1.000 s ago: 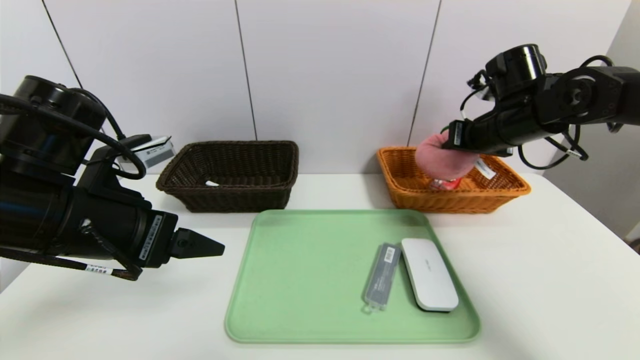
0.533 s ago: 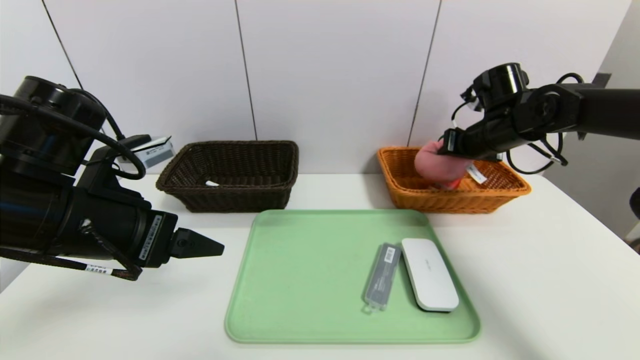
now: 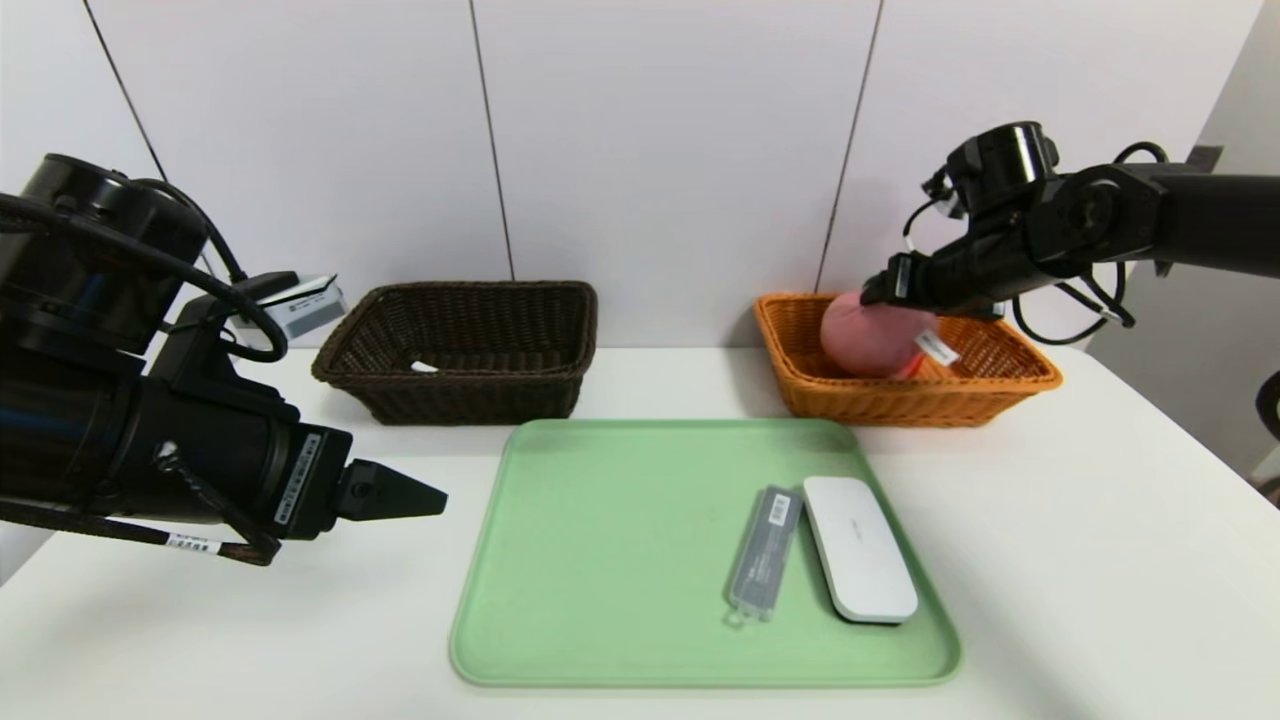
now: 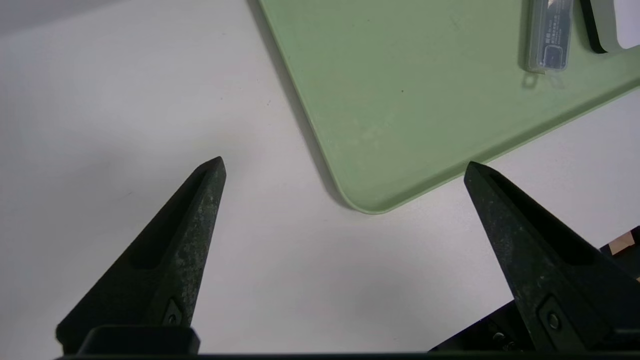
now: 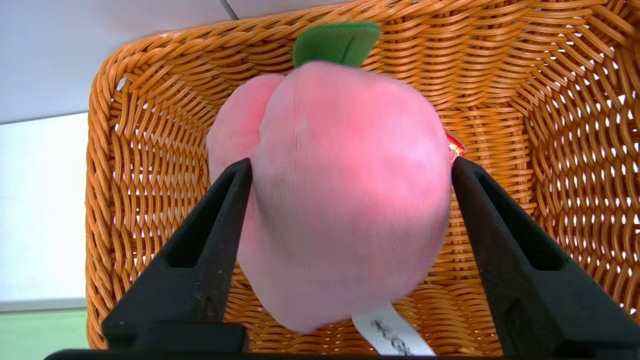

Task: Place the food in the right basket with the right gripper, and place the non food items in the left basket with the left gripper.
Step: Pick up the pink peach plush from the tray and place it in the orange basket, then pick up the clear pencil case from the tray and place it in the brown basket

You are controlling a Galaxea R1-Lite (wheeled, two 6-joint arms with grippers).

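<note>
The right gripper (image 3: pixel 878 292) jaws bracketed the peach (image 3: pixel 868 335) in the orange basket (image 3: pixel 1000 385), grip uncertain; left gripper (image 4: pixel 345 167) spread wide

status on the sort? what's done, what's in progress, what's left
Done: a red carton shows behind the peach in the orange basket; a small white item lies in the dark basket.
In hand: the peach sits in the orange basket, right gripper open around it.
Left: grey case and white case on the tray; left gripper open, empty.
</note>
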